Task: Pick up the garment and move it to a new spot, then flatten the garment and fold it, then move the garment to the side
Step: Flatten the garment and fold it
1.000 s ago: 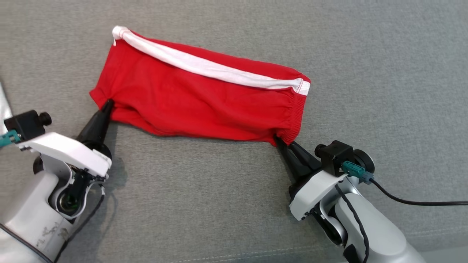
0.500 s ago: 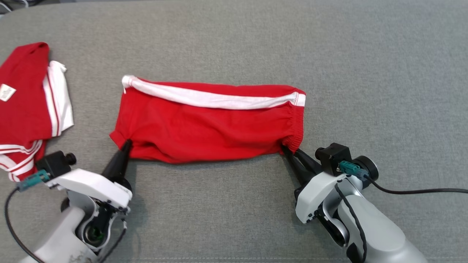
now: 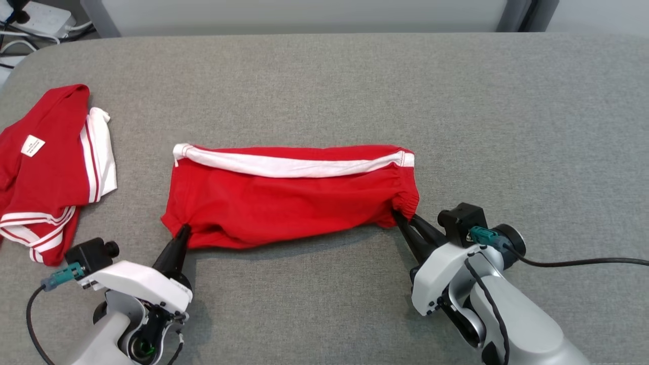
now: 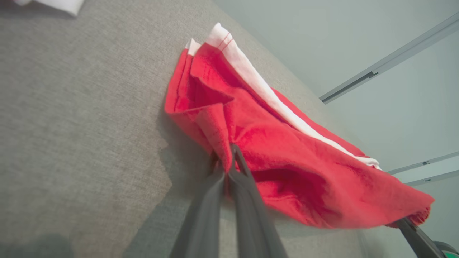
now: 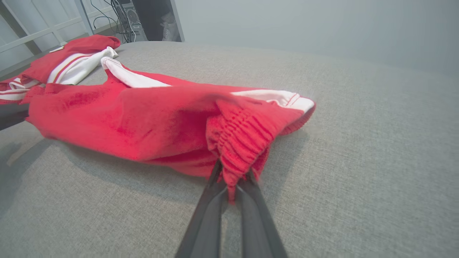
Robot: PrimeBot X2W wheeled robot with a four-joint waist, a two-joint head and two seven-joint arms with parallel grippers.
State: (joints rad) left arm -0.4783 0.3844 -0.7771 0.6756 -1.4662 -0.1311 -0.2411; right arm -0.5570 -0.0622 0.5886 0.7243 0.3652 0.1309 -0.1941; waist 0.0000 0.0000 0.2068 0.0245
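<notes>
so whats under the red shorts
Under the red shorts, at the raised near edge: grey surface and shadow. The left hand and right hand pinch its corners. The far part lies flat, hiding what's beneath.

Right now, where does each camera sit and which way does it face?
Head view: on the head, facing forward and down at the grey surface; left gripper and right gripper each pinch a near corner of the red shorts.
Left wrist view: on that wrist, looking along its fingers at the hem corner.
Right wrist view: on that wrist, looking along its fingers at the elastic waistband.
Shared: head and right wrist views show the second red garment.
</notes>
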